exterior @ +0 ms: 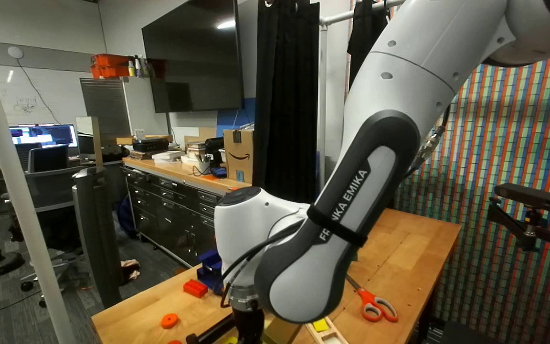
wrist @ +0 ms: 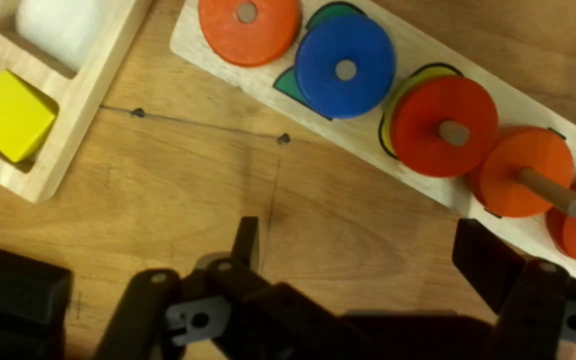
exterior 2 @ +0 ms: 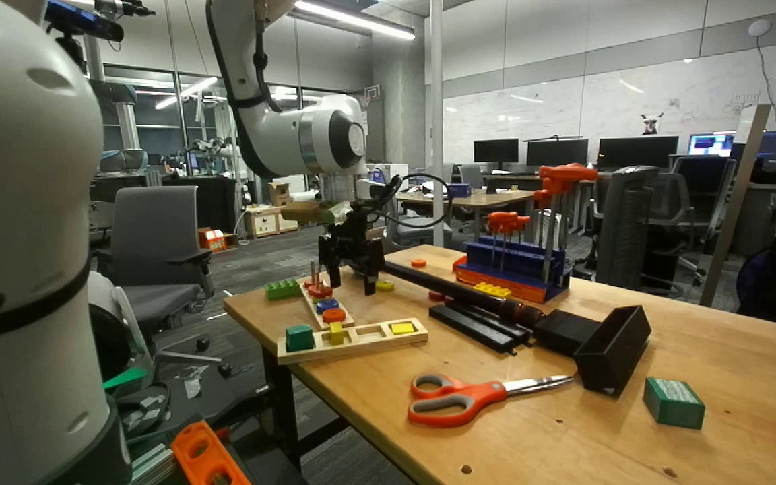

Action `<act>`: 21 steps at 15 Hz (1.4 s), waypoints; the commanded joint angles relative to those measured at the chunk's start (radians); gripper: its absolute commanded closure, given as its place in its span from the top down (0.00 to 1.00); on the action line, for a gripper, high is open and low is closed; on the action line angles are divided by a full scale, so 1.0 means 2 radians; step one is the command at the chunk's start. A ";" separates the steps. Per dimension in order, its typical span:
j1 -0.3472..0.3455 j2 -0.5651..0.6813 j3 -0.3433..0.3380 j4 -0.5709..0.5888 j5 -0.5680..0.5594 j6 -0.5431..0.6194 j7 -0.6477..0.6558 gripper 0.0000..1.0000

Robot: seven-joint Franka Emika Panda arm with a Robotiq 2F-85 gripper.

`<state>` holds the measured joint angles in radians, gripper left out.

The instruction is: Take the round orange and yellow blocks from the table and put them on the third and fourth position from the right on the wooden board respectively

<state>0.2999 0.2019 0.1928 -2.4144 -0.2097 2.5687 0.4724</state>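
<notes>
The pale wooden board (wrist: 358,137) lies below my gripper (wrist: 358,222); in the wrist view its pegs carry an orange disc (wrist: 249,42), a blue disc (wrist: 340,95) and several red and orange ones. Loose on the table, a round orange block (exterior 2: 418,263) shows in both exterior views. A round yellow block (exterior 2: 384,285) lies nearer, close to my gripper (exterior 2: 353,284) in that exterior view. Neither loose block shows in the wrist view. My jaws stand wide apart above the table, with only bare wood seen between them. An exterior view cuts off the fingertips at its lower edge.
Beside the board lies a shape tray (exterior 2: 361,339) with a yellow block (wrist: 13,115). A long black bar (exterior 2: 445,286) leads to a black box (exterior 2: 613,347). Scissors (exterior 2: 455,399), a green block (exterior 2: 674,402), a red disc (exterior 2: 436,296) and a blue stand (exterior 2: 512,259) lie around.
</notes>
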 commanded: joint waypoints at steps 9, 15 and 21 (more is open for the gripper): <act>0.042 0.012 -0.050 0.002 -0.119 0.083 0.085 1.00; 0.034 0.007 -0.045 0.001 -0.085 0.088 0.083 1.00; 0.025 0.011 -0.041 0.000 -0.037 0.116 0.063 1.00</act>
<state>0.3641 0.2299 0.1050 -2.4111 -0.3281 2.7531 0.6316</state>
